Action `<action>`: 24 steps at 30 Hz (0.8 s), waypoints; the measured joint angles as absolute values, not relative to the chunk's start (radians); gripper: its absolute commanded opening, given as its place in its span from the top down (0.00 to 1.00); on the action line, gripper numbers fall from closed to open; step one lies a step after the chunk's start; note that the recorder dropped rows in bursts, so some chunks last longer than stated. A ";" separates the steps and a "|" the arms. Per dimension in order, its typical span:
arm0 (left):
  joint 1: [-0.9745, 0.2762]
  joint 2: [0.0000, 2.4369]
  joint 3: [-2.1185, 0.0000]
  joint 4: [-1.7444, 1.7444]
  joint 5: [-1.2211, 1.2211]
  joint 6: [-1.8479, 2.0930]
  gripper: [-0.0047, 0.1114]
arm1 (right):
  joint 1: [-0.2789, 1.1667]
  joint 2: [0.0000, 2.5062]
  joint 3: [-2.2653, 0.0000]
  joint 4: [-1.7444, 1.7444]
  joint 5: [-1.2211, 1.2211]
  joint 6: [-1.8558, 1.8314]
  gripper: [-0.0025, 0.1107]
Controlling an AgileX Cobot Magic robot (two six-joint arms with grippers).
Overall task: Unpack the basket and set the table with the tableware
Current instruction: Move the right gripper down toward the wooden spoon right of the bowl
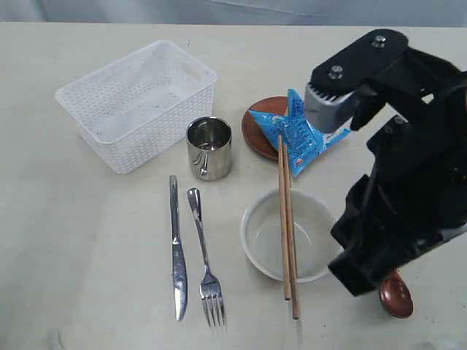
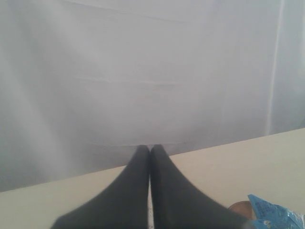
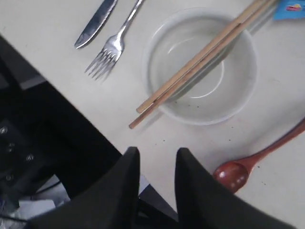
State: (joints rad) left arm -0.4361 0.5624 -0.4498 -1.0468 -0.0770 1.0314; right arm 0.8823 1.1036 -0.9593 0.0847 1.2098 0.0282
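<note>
The white basket (image 1: 157, 142) stands empty at the back left of the table (image 1: 87, 240). In front of it are the steel cup (image 1: 209, 148), the knife (image 1: 177, 248) and the fork (image 1: 204, 262). Two chopsticks (image 1: 287, 226) lie across the off-white bowl (image 1: 257, 240). The brown plate (image 1: 261, 127) sits partly under a blue packet (image 1: 299, 135). The wooden spoon (image 3: 233, 174) lies right of the bowl, its head at the front edge. My right gripper (image 3: 156, 152) is open and empty above the table's front edge, beside the spoon's head. My left gripper (image 2: 150, 149) is shut on nothing, raised and facing a grey backdrop.
My right arm (image 1: 401, 182) rises bulky and black at the right, hiding part of the spoon (image 1: 396, 295) and the table behind it. The table's front edge (image 3: 119, 143) runs close under the right fingers, with dark equipment below it. The packet (image 2: 276, 214) shows in the left wrist view.
</note>
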 measured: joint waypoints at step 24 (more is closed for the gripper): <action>-0.436 0.562 -0.450 -1.047 -0.066 1.072 0.96 | 1.209 1.185 -0.550 0.111 0.816 -0.333 0.98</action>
State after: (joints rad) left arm -0.4361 0.5624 -0.4498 -1.0468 -0.0661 1.0720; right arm 1.2095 1.1851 -0.5500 0.1112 0.8162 -0.3327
